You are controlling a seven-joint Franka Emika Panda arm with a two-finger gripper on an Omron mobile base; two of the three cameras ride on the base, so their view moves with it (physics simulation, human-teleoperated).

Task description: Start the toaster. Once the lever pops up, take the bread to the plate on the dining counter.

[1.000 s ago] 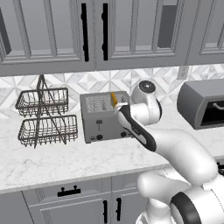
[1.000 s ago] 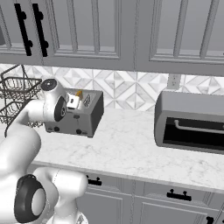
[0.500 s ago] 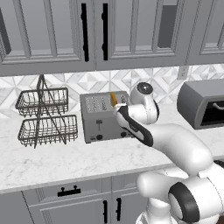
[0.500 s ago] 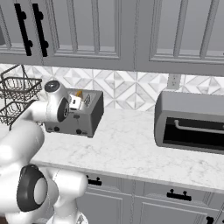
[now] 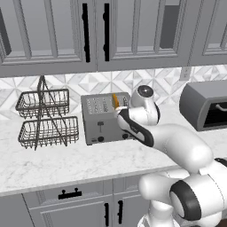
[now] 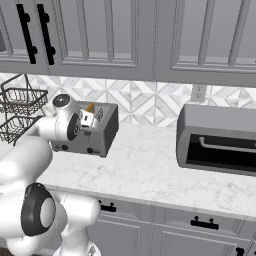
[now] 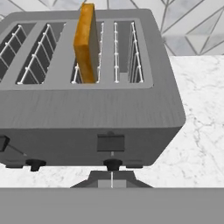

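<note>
The toaster [image 5: 105, 117] stands on the marble bench [image 5: 57, 164] toward its back edge, close to the tiled wall, its long axis running along the bench's length. Its front, with two levers and two dark knobs, faces the bench's front edge and the robot. In the hand view the toaster [image 7: 87, 94] shows its four slots running front to back, side by side across the top.

The bread [image 7: 85, 41] stands upright on edge in the third slot from the left in that view, its thin orange-brown crust edge turned toward the camera and its flat faces turned toward the toaster's two ends. It sticks well up above the slot. From the left base view the bread [image 5: 115, 101] shows as a narrow orange strip at the toaster's right end; from the right base view the bread [image 6: 90, 107] rises just behind the hand.

The right-hand lever [image 7: 110, 142] sits partway down the front panel, above a dark knob [image 7: 113, 164].

The gripper [image 7: 112, 180] hovers above that lever, high at the toaster's front, its fingers pressed together and holding nothing. In the left base view the gripper [image 5: 123, 116] lies against the toaster's right front corner.

A two-tier wire basket rack [image 5: 46, 119] stands on the bench left of the toaster. A larger dark-grey appliance [image 6: 216, 139] sits well apart toward the bench's right end.
</note>
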